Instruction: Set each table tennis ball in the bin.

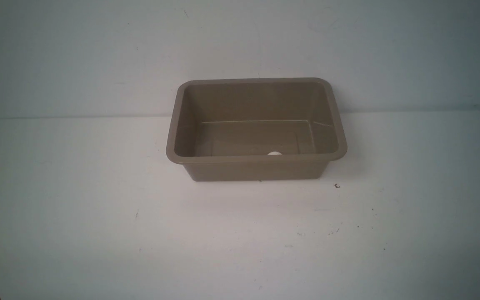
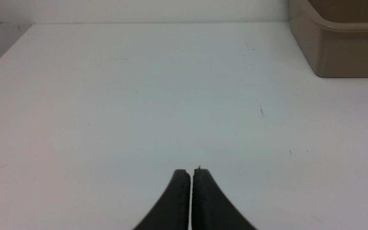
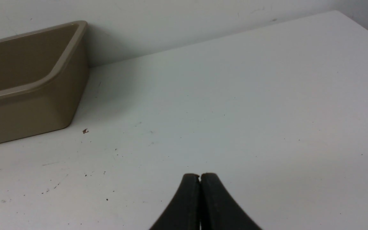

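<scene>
White table tennis ball (image 1: 274,153) (mostly hidden) lies inside taupe-brown bin (image 1: 256,159).

Bare test bench, lab-type setup rather than a home. White table (image 1: 98,216), scuffed, dark specks thickest toward 4 o'clock. Plain pale wall (image 1: 98,54) directly behind, unmarked apart from faint smudges. Only furnishing: taupe bin (image 1: 256,166) at 12 o'clock against the wall. No decor, flat even lighting.
</scene>
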